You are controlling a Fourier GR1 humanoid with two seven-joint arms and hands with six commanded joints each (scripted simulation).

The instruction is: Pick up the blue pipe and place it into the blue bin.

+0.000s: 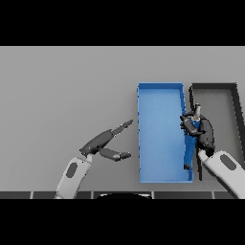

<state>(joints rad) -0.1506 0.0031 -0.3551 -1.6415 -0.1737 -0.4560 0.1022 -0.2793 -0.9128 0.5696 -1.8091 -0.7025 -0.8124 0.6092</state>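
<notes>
The blue bin [160,134] is a long open tray standing right of the table's middle. My right hand [203,134] hovers over the bin's right wall, its fingers curled round the blue pipe [190,125]. The pipe is long, with a grey end sticking up near the fingers, and part of it is hidden by the hand. It sits just over the bin's right edge. My left hand [103,142] rests left of the bin, fingers straight and thumb spread, holding nothing.
A dark grey bin [229,115] stands directly right of the blue bin, its left wall close to my right hand. Grey table surface stretches to the left and far side.
</notes>
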